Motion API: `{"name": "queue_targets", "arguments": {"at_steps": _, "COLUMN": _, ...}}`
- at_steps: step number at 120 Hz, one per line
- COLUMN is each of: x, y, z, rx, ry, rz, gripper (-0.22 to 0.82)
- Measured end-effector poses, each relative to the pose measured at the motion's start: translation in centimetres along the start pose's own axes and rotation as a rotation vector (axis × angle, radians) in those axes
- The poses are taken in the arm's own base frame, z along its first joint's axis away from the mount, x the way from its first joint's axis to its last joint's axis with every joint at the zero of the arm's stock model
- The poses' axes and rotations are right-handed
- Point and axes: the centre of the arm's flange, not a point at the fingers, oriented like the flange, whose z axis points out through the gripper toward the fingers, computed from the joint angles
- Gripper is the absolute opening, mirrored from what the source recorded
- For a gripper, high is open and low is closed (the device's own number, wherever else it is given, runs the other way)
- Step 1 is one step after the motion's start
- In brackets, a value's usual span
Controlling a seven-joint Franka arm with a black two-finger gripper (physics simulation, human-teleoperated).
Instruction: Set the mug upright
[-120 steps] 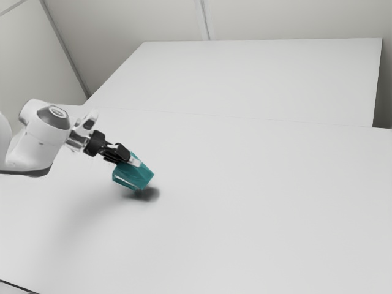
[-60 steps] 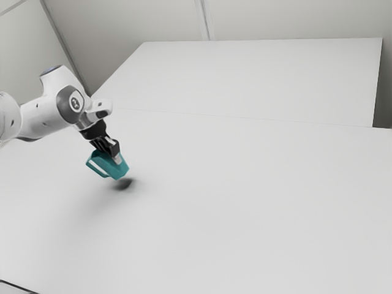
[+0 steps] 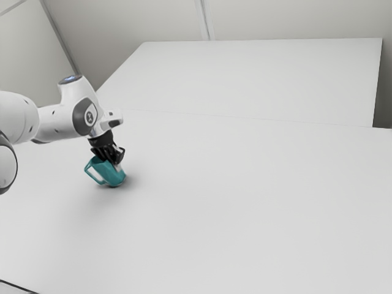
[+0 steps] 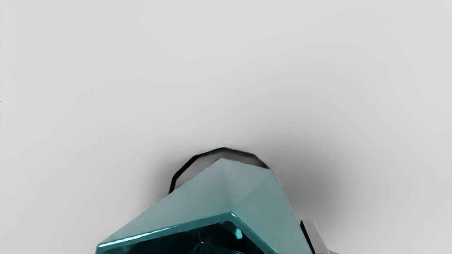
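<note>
In the exterior view the gripper (image 3: 114, 160) points down at the teal mug (image 3: 113, 176), shut on its upper wall. The mug leans, its mouth up toward the hand and its handle on the exterior view's left. Its base is low over the table, close to its shadow; whether it touches is unclear. In the wrist view the faceted mug (image 4: 254, 204) shows its outer wall and part of its dark inside. One finger of the gripper (image 4: 315, 235) lies against the mug's side; the other finger is hidden there.
A white table (image 3: 245, 202) surrounds the mug. Behind it stands another pale surface (image 3: 257, 79), with walls further back. A dark thin line crosses the near corner on the exterior view's left.
My hand first swung toward the exterior view's left and turned to point more steeply down, carrying the mug. Since then the mug has come lower, nearer its shadow, and its mouth faces more upward.
</note>
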Motion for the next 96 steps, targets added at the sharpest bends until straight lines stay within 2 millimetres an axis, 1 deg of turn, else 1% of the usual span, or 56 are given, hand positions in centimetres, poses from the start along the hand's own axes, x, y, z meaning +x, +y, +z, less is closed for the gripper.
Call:
{"name": "queue_targets", "arguments": {"at_steps": 3, "x": 0.0, "y": 0.0, "z": 0.0, "rx": 0.002, "ry": -0.001, "rz": -0.007, "gripper": -0.14}}
{"name": "queue_targets", "arguments": {"at_steps": 19, "x": 0.0, "y": 0.1, "z": 0.1, "rx": 0.016, "ry": -0.006, "rz": -0.034, "gripper": 0.16}}
{"name": "queue_targets", "arguments": {"at_steps": 26, "x": 0.0, "y": 0.1, "z": 0.0, "rx": 0.02, "ry": -0.006, "rz": -0.047, "gripper": 0.27}}
{"name": "queue_targets", "arguments": {"at_steps": 34, "x": 0.0, "y": 0.1, "z": -0.2, "rx": 0.022, "ry": -0.003, "rz": -0.061, "gripper": 0.36}}
{"name": "queue_targets", "arguments": {"at_steps": 42, "x": -0.1, "y": 0.1, "z": -0.6, "rx": 0.023, "ry": 0.0, "rz": -0.075, "gripper": 0.42}}
{"name": "queue_targets", "arguments": {"at_steps": 48, "x": 0.0, "y": 0.2, "z": -1.5, "rx": 0.024, "ry": 0.007, "rz": -0.083, "gripper": 0.46}}
{"name": "queue_targets", "arguments": {"at_steps": 52, "x": 0.0, "y": 0.3, "z": -2.6, "rx": 0.028, "ry": 0.018, "rz": -0.083, "gripper": 0.48}}
{"name": "queue_targets", "arguments": {"at_steps": 56, "x": 0.4, "y": 0.4, "z": -4.1, "rx": 0.035, "ry": 0.032, "rz": -0.082, "gripper": 0.5}}
{"name": "queue_targets", "arguments": {"at_steps": 65, "x": 2.0, "y": 1.1, "z": -8.7, "rx": 0.058, "ry": 0.071, "rz": -0.064, "gripper": 0.53}}
{"name": "queue_targets", "arguments": {"at_steps": 72, "x": 2.9, "y": 2.3, "z": -12.3, "rx": 0.069, "ry": 0.096, "rz": -0.046, "gripper": 0.55}}
{"name": "queue_targets", "arguments": {"at_steps": 86, "x": 4.2, "y": 4.7, "z": -20.9, "rx": 0.089, "ry": 0.135, "rz": -0.025, "gripper": 0.57}}
{"name": "queue_targets", "arguments": {"at_steps": 91, "x": 4.4, "y": 6.0, "z": -23.5, "rx": 0.095, "ry": 0.134, "rz": -0.012, "gripper": 0.58}}
{"name": "queue_targets", "arguments": {"at_steps": 96, "x": 4.2, "y": 7.1, "z": -25.2, "rx": 0.094, "ry": 0.121, "rz": -0.005, "gripper": 0.58}}
